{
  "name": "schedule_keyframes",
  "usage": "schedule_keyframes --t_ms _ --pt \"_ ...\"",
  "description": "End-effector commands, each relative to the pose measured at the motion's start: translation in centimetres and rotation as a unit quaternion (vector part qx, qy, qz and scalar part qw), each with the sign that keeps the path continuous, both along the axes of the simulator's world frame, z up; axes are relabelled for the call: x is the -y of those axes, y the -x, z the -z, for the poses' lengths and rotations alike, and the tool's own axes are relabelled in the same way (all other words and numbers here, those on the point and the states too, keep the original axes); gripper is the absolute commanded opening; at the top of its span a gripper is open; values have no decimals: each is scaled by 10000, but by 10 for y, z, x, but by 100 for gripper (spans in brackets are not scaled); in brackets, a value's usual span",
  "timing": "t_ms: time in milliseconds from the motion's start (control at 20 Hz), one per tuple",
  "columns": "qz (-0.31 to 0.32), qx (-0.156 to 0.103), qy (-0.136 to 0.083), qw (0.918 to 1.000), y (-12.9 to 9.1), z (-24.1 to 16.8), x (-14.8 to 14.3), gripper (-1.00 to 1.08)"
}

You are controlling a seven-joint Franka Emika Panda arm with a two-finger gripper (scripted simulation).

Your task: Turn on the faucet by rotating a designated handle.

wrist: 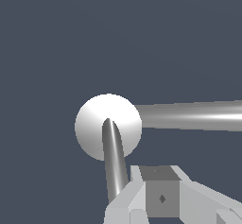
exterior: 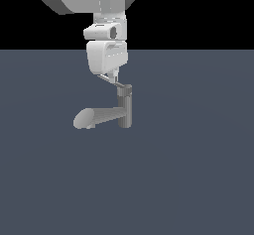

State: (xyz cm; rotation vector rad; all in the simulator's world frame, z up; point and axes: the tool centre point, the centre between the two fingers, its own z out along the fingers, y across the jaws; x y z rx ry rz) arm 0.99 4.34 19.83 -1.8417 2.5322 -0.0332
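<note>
gripper (exterior: pixel 113 76) opening cannot be read: its fingertips are partly cut off in the wrist view. the faucet (exterior: pixel 124 109) stands directly below; its handle (exterior: pixel 110 80) touches the gripper.

The faucet (exterior: pixel 124 111) looks like smooth, brushed grey metal; the claw (exterior: pixel 113 75) seems matt white plastic.

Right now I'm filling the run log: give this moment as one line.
phase: at handle | gripper: beside handle, grasp unclear | faucet: upright | spout: toward exterior view's left
</note>
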Motion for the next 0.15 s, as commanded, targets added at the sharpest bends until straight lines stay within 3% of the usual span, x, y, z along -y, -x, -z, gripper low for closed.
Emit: schedule_keyframes --t_ms 0,100 --pt "-384 -97 -53 9992 0 15 -51 -100" --pt "-395 -104 -52 9992 -2 16 -55 -100"
